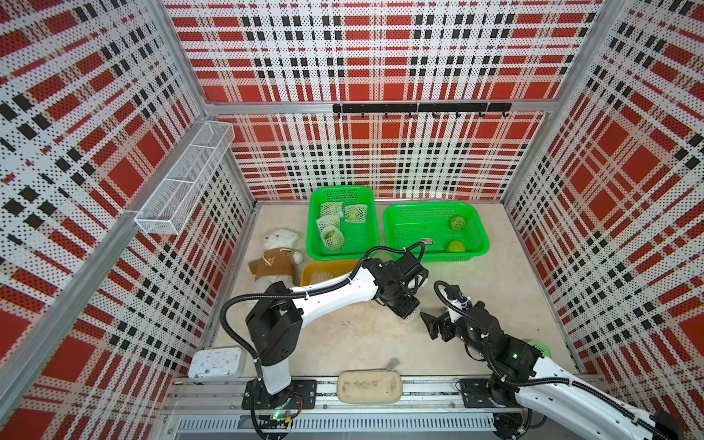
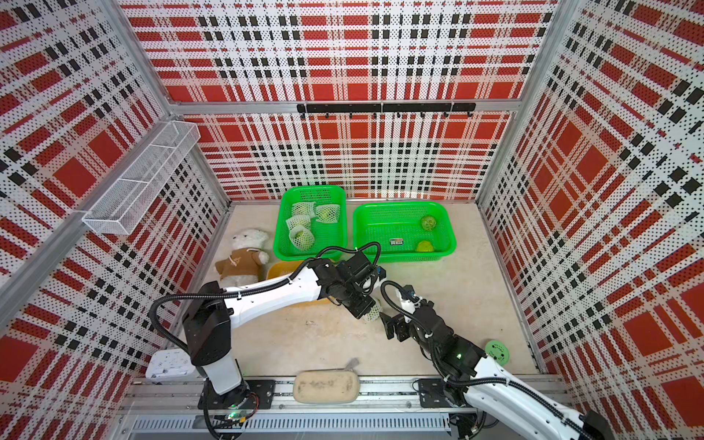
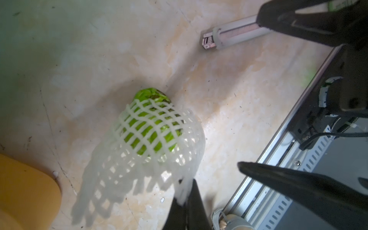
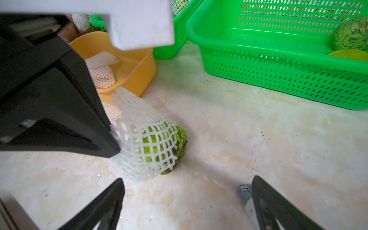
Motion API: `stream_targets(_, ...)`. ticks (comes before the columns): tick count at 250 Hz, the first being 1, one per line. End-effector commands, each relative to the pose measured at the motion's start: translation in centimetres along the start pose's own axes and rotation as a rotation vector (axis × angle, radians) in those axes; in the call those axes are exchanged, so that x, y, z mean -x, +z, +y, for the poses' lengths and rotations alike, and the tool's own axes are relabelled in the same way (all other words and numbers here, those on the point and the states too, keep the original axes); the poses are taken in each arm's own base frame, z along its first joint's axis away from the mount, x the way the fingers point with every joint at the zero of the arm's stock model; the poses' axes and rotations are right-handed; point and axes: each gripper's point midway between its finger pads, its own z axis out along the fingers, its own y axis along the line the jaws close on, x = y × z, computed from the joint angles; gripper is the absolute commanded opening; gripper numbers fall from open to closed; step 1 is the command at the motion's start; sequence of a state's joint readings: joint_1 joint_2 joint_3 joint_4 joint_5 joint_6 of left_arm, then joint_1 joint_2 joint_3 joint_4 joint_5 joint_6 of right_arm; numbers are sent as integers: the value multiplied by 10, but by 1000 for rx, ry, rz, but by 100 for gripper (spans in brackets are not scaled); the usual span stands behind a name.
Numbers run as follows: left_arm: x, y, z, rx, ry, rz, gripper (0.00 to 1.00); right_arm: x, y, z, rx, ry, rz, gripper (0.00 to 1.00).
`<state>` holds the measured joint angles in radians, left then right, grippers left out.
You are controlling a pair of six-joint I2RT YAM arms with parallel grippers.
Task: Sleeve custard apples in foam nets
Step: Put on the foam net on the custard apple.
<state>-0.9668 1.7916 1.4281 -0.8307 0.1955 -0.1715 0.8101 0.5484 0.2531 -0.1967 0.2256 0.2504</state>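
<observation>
A custard apple [image 3: 151, 95] hangs over the table, most of it inside a white foam net [image 3: 159, 139], with its green end sticking out. My left gripper [image 3: 186, 191] is shut on the net's loose rim. In the right wrist view the same netted custard apple [image 4: 179, 143] hangs just ahead of my open right gripper [image 4: 187, 179], which holds nothing. Both top views show the grippers close together at mid-table, left gripper [image 1: 409, 314] and right gripper [image 1: 428, 322]. Two bare custard apples [image 1: 457, 223] [image 1: 456, 247] sit in the right green basket [image 1: 392, 217]. Spare foam nets [image 4: 103, 77] lie in a yellow bowl [image 4: 139, 67].
The left green basket [image 1: 343, 189] holds several sleeved fruits [image 1: 332, 237]. A plush bear [image 1: 276, 255] lies at the left, a white device [image 1: 217, 362] and a beige pouch [image 1: 368, 386] at the front edge, and a pale green perforated disc [image 1: 541, 346] behind the right arm. A small metal tube [image 3: 229, 37] lies near the right gripper.
</observation>
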Motion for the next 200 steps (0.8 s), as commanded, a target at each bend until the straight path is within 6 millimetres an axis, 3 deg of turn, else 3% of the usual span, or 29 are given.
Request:
stream_targets(1, -8, -2, 40, 93, -84, 27, 0, 20, -2, 1, 5, 53, -86, 100)
stream_targets(19, -5, -9, 55, 143, -106, 5, 0, 20, -1, 3, 13, 48, -85, 100)
stream_targets(41, 0, -13, 58, 143, -107, -9, 0, 19, -1, 3, 18, 46, -82, 100)
stream_targets(120, 6, 3, 5, 39, 75, 35, 0, 13, 4, 16, 87, 16, -55, 100)
stream_targets(173, 10, 11, 0, 21, 102, 58, 0, 7, 7, 24, 125, 23, -33, 100)
stream_targets(200, 10, 13, 13, 28, 60, 76, 0, 2, 7, 29, 127, 44, -27, 100)
